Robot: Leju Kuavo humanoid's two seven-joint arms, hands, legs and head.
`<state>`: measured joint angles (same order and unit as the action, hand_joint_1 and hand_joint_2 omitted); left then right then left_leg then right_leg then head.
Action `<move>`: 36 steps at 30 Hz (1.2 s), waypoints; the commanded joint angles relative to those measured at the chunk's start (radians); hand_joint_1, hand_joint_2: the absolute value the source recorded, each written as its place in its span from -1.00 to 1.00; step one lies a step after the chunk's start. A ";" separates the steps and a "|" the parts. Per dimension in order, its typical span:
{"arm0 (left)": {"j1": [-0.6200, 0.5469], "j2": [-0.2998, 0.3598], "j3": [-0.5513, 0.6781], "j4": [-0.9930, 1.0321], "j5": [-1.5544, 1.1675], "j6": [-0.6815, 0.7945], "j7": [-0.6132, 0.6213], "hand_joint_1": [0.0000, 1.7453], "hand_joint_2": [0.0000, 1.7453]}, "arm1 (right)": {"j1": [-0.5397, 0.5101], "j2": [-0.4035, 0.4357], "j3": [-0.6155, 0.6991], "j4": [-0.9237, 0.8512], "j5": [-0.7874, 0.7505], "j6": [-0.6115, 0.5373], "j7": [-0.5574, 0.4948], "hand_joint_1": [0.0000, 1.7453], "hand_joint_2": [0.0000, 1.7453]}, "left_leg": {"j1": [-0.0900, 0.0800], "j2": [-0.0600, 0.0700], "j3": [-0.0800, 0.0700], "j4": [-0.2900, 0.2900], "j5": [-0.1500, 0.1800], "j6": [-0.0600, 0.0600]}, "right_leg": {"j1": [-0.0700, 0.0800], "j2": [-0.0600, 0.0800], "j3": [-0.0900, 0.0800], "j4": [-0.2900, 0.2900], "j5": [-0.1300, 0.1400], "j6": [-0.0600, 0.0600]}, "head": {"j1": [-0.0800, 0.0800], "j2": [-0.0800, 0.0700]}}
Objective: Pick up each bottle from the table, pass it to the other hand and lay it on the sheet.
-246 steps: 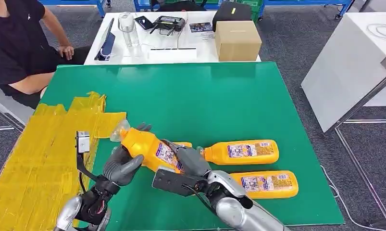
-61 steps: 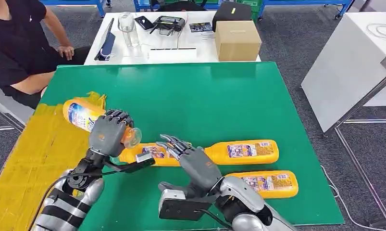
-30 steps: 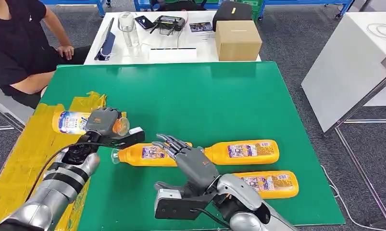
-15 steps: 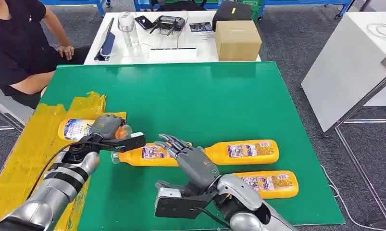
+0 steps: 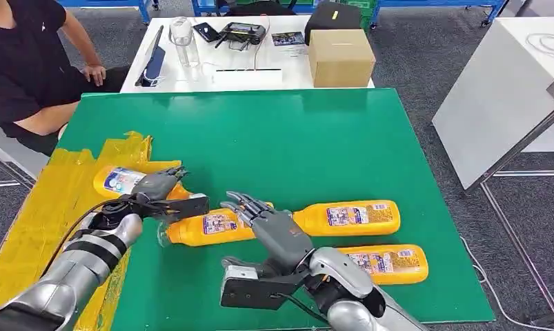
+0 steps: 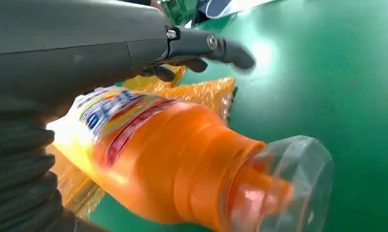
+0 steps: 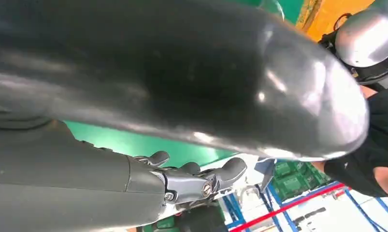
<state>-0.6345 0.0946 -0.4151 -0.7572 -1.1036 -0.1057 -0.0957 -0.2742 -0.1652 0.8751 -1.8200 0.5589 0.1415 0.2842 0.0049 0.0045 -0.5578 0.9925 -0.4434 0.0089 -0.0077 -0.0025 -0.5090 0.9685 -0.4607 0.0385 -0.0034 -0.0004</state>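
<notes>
An orange bottle [image 5: 122,181] with a blue-and-white label lies on its side on the yellow sheet [image 5: 46,227], its clear cap toward the green table. My left hand [image 5: 156,185] rests over its neck end with the fingers stretched out; the left wrist view shows the fingers [image 6: 206,46] straight above the bottle [image 6: 172,164], not wrapped around it. My right hand [image 5: 267,224] hovers open, fingers spread, over a second orange bottle [image 5: 198,229] lying on the green table [image 5: 294,138]. Two more bottles [image 5: 346,217] [image 5: 381,264] lie to its right. In the right wrist view its fingers [image 7: 192,181] are extended.
A person in black [image 5: 25,62] sits at the far left corner. Behind the green table, a white table [image 5: 191,79] carries a cardboard box [image 5: 341,57], a glass jar [image 5: 181,34] and electronics. Another white table [image 5: 501,96] stands to the right.
My left hand has lowered the bottle onto the yellow sheet and uncurled its fingers from it. The right hand has opened and risen over the second bottle.
</notes>
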 commanded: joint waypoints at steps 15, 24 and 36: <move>-0.021 0.089 0.094 -0.042 0.255 -0.071 -0.075 -1.00 1.00 | -0.122 0.036 0.023 0.128 -0.027 0.025 0.010 -1.00 -1.00 | 0.002 0.003 -0.001 0.001 -0.001 -0.001 | 0.002 0.005 -0.001 0.001 0.001 -0.001 | 0.000 0.000; 0.101 0.148 0.191 -0.323 0.562 -0.228 -0.154 -1.00 -1.00 | -0.104 -0.020 0.003 0.105 -0.045 0.013 -0.003 -1.00 -1.00 | 0.001 0.002 0.000 0.001 -0.001 0.000 | 0.002 0.003 0.000 0.000 0.000 -0.001 | 0.000 0.000; 0.229 0.112 0.302 -0.504 0.752 -0.245 -0.173 -1.00 -1.00 | -0.091 -0.019 0.006 0.106 -0.032 0.009 -0.015 -1.00 -1.00 | 0.001 -0.001 -0.001 0.000 0.000 0.000 | 0.001 -0.001 0.000 0.000 0.000 0.000 | 0.000 0.000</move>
<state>-0.4329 0.2327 -0.1839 -1.1943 -0.4231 -0.3330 -0.2647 -0.3385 -0.1713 0.8755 -1.7594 0.5211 0.1560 0.2762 0.0050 0.0026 -0.5586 0.9924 -0.4430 0.0091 -0.0077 -0.0039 -0.5096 0.9689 -0.4608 0.0385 -0.0030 -0.0004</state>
